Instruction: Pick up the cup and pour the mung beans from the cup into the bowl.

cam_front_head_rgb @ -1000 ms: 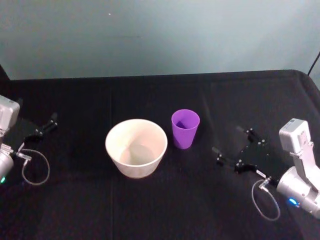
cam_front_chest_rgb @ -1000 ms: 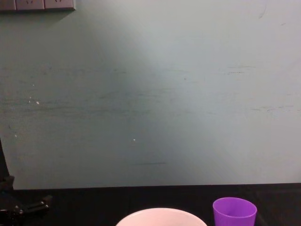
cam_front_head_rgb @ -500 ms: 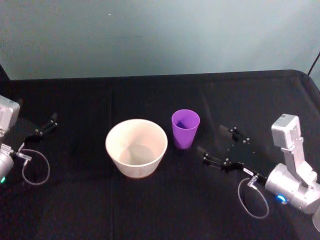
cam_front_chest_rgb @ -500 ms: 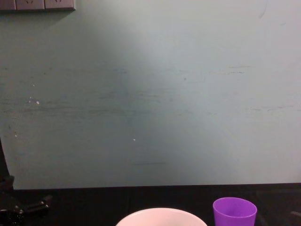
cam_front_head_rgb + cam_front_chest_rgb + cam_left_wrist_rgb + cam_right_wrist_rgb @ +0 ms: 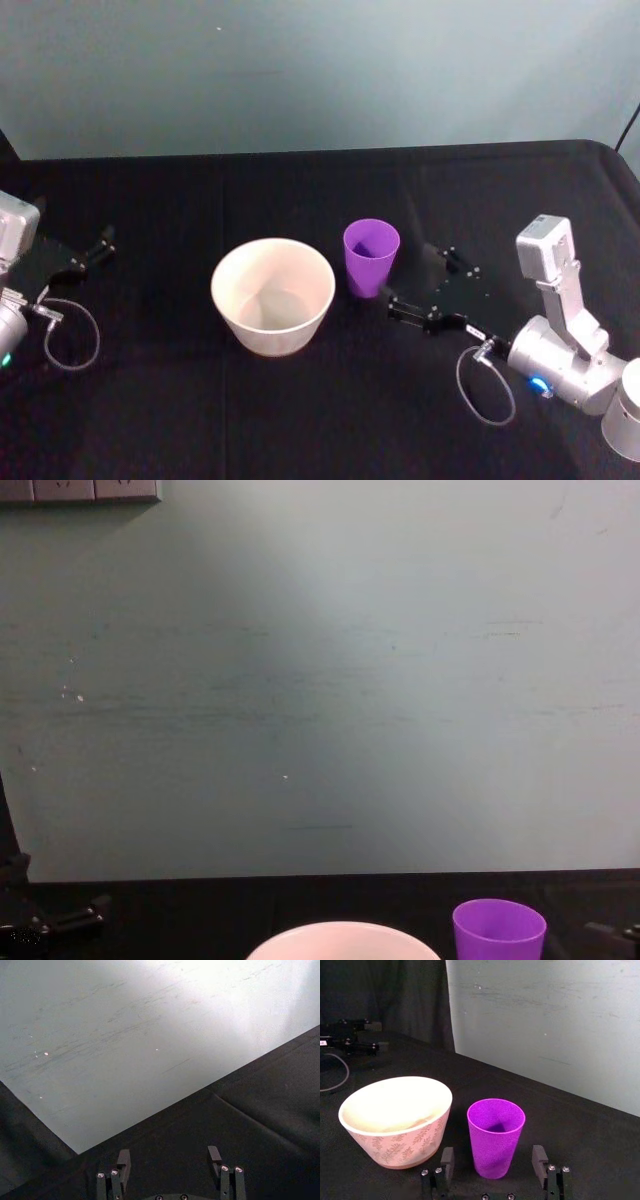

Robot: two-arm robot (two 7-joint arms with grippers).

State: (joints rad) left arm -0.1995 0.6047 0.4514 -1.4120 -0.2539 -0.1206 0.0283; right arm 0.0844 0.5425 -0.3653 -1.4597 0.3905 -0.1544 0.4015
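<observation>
The purple cup stands upright on the black table, just right of the pinkish-white bowl. My right gripper is open, low over the table and close to the cup's right side. In the right wrist view the cup stands just ahead of the open right gripper, in line with its gap, and the bowl sits beside the cup. The mung beans are hidden; the cup's mouth shows purple wall and shadow. My left gripper rests open at the table's far left.
A black cloth covers the table, which ends at a pale green wall. The chest view shows the cup's top, the bowl's rim and the left gripper low at the left. Loose cables hang by both wrists.
My right gripper has slid left across the table to the cup's right side, still open. The cup, the bowl and the left arm have not moved.
</observation>
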